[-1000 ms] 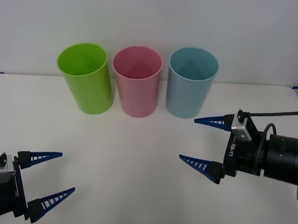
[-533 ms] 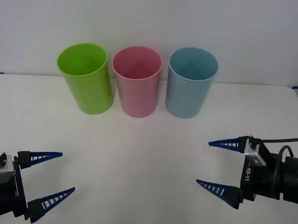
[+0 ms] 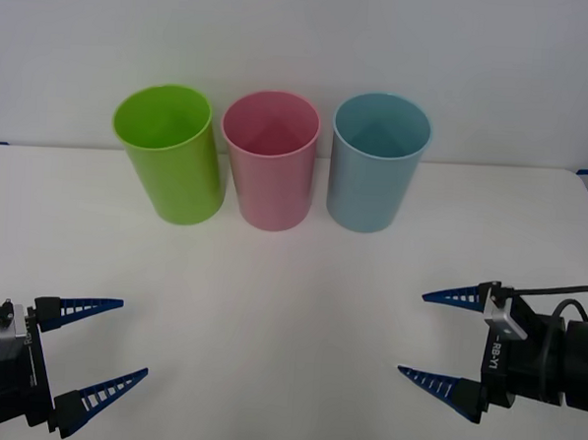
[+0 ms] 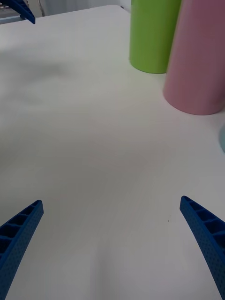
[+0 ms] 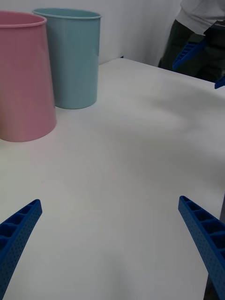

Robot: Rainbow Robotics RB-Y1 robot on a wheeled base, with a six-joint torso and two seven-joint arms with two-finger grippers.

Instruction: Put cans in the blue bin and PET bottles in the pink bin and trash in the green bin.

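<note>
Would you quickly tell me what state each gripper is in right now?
Left gripper: open, holding nothing, low over the table's near left.
Right gripper: open, holding nothing, over the table's near right.

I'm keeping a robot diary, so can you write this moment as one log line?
left gripper: open, parked near-left | right gripper: open, near-right | green bin, pink bin, blue bin: upright row

lab test bench | bare white table (image 3: 289,308) | plain white wall (image 3: 304,33)
</note>
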